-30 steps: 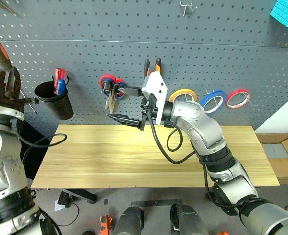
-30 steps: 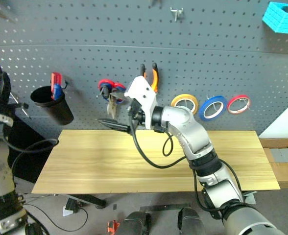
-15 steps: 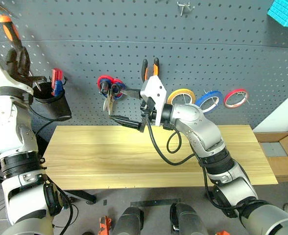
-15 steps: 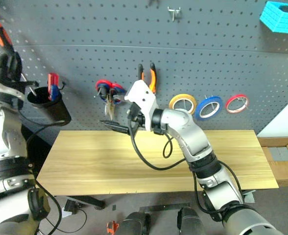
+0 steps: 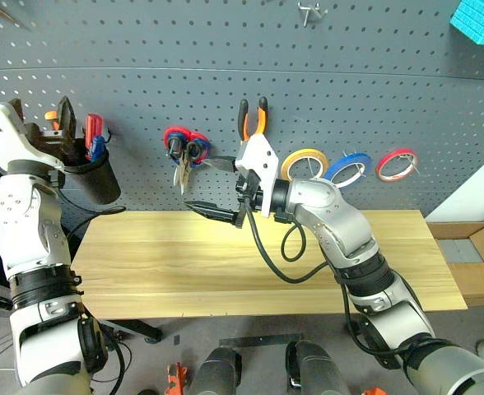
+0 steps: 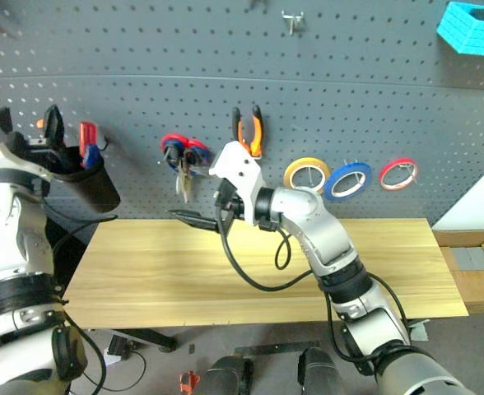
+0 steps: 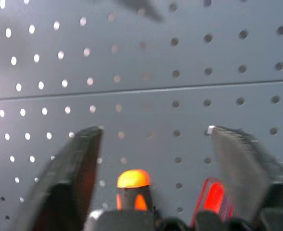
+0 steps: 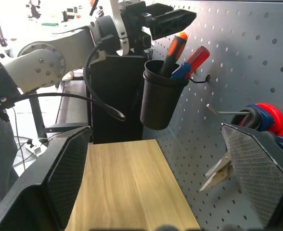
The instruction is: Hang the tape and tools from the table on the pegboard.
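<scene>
Screwdriver point(image 8: 174, 52) w/ orange-black handle is sitting in the black cup point(image 5: 94, 177) on the pegboard point(image 5: 324, 74), handle up, long axis near upright, next to the red-and-blue tool handles point(image 5: 96, 136). Cup hangs just beyond the worktop's point(image 5: 250, 263) far-left corner. My left gripper point(image 5: 51, 136) is right above the cup rim, jaws spread wide, one either side of the orange handle tip in the left wrist view; nothing pinched as far as I can see, so I read the screwdriver as let go and resting in the cup.

Rest of the kit is up too: pliers point(image 5: 253, 119) on a hook above the worktop's far edge near mid, yellow tape point(image 5: 306, 163) on its hook just right of them, then blue tape roll point(image 5: 347, 167) and red tape roll point(image 5: 395, 164). Scissors point(image 5: 184, 156) hang left of the pliers. Worktop looks bare, so I judge the hanging done, or close to it.

Right gripper point(image 5: 213, 185) is over the far edge near mid, pointing left toward the cup, jaws spread, holding nothing.

Key relation: screwdriver is directly below and between the left jaws, axis vertical, so the left arm must lift straight up and back to clear w/o snagging the handle. Right arm is well apart.
</scene>
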